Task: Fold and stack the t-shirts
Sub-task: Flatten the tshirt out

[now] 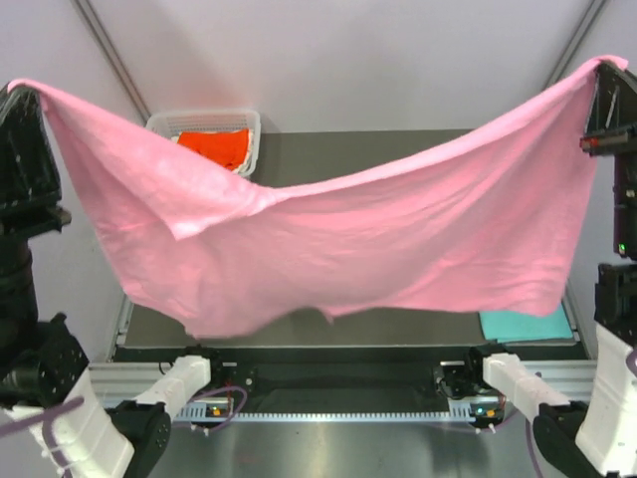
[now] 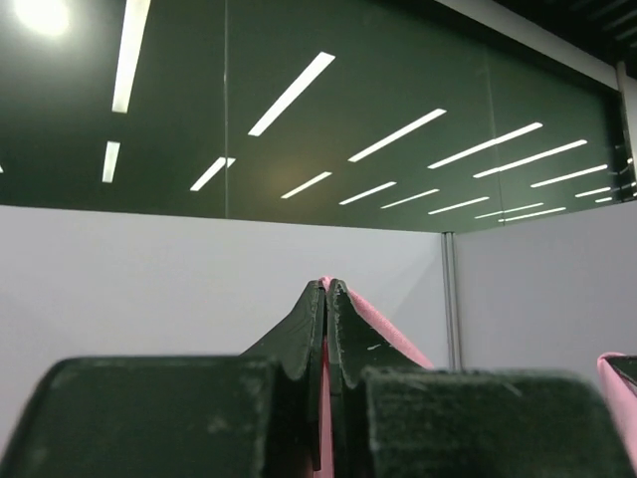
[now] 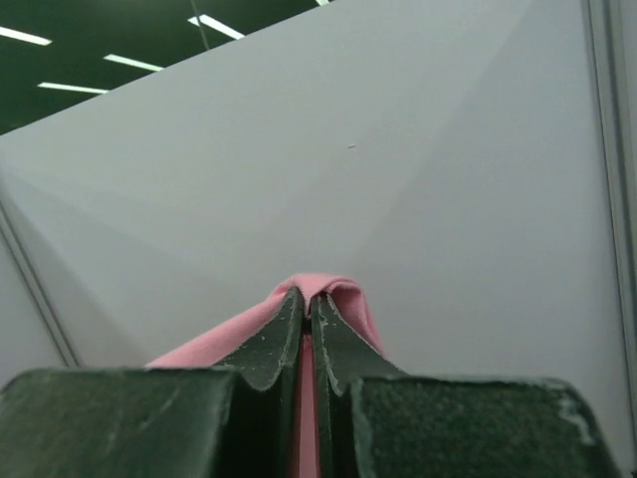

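Grey walls back a dark table [image 1: 358, 149], with a light pink cloth t-shirt [image 1: 328, 239] stretched in the air above it.
The left hand [image 2: 326, 289] and right hand [image 3: 307, 294] are each clamped on an upper corner of the shirt, which sags between them. A bright orange t-shirt [image 1: 214, 147] lies in a white wire-mesh basket [image 1: 164, 121] at the far left of the table, and a teal t-shirt [image 1: 526, 324] lies flat at the near right.
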### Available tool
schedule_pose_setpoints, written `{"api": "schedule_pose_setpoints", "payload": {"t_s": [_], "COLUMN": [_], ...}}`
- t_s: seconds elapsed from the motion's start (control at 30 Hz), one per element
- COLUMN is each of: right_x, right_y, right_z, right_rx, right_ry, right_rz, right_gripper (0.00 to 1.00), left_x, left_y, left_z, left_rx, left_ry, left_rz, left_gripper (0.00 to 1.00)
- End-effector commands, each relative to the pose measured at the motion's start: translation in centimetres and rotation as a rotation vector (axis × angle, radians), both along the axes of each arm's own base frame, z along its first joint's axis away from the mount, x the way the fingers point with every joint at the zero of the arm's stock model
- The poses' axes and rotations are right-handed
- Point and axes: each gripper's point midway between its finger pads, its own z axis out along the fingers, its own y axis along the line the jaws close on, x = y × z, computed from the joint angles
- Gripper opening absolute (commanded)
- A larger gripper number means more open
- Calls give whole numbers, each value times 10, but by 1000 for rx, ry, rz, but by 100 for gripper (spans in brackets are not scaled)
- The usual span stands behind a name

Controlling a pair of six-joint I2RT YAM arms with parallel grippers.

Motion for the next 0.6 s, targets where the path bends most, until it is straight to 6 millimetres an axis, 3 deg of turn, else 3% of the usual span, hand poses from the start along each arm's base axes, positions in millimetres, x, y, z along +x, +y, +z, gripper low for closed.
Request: {"api": "schedule_pose_setpoints", "payload": {"t_s": [0.0, 0.07, 0.17, 0.57], "right_x": [39, 39, 29, 6], "right_y": [0, 2, 1, -11], "right_z": [-6, -4, -3, -4], "right_rx": [-21, -21, -21, -8], "right_ry": [67, 65, 47, -1], "right_rz": [-35, -27, -25, -80], "right_gripper": [0, 0, 0, 0], "left_x": [65, 67, 54, 62], "left_y": [4, 4, 3, -3], "left_z": [1, 3, 15, 19], "left_rx": [-58, -70, -66, -51], "left_ry": [75, 77, 16, 18], "left_rz": [5, -9, -22, -52], "left_gripper": [0, 0, 0, 0]}}
